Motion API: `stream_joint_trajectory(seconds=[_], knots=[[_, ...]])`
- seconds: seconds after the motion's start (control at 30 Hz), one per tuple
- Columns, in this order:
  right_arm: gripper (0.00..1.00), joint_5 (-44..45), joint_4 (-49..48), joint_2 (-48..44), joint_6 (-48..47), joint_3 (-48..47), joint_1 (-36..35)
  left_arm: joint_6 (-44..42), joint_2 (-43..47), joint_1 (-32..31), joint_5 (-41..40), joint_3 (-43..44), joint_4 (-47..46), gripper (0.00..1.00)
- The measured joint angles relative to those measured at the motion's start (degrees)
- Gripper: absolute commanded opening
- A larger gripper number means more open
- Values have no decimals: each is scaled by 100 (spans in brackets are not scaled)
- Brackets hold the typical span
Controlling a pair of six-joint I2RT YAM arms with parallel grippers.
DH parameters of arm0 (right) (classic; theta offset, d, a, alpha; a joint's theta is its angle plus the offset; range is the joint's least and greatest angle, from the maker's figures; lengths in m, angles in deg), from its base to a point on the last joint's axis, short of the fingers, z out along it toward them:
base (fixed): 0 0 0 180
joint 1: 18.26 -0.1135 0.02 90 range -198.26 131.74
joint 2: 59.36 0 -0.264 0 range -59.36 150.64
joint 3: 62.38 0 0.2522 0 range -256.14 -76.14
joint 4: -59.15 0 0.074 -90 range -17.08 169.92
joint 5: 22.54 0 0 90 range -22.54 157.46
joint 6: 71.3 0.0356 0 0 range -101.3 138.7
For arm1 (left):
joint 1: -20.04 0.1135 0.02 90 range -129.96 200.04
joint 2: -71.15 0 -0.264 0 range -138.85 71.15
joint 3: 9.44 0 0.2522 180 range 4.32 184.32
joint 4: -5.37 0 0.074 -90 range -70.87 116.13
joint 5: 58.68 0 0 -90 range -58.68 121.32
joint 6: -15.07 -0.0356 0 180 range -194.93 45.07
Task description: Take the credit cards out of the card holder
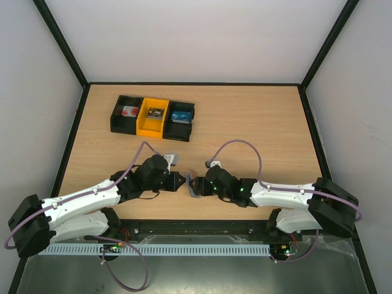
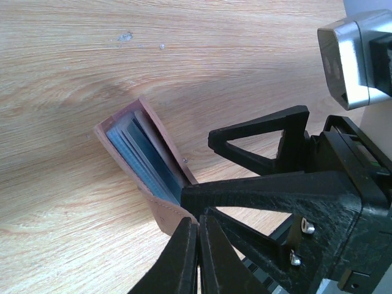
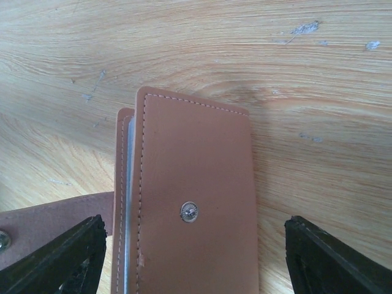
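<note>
Left jaws: yours were pinched shut on a corner of the card holder (image 2: 147, 165) | right jaws: wide, flanking it, gripping nothing | holder: slightly open held above the surface (image 2: 184, 61) between your arms | credit cards (image 2: 138, 156): blue-grey edges showed inside, none out; removal all left to do

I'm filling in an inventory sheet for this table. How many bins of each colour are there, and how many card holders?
black bins: 2
yellow bin: 1
card holder: 1
total: 4
</note>
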Motion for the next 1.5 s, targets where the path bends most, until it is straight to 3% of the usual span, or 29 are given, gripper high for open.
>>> stream_joint_trajectory(seconds=[0.4, 0.77, 1.0, 1.1, 1.2, 1.37, 1.5], knots=[[35, 463, 348, 44, -142, -92, 0, -4, 22, 0, -129, 7, 79, 3], [24, 1029, 719, -162, -129, -44, 0, 103, 181, 0, -603, -122, 385, 3], [5, 1060, 535, -278, -31, 481, 0, 267, 173, 0, -831, -269, 568, 19], [4, 1019, 391, -278, 61, 693, 0, 363, 164, 0, -894, -348, 586, 35], [4, 1021, 264, -278, 116, 761, 0, 459, 122, 4, -960, -380, 592, 43], [14, 1034, 144, -278, 153, 815, 0, 446, 66, 39, -881, -380, 385, 44], [22, 1073, 184, -289, 175, 817, 0, 400, -103, 39, -695, -380, -66, 36]])
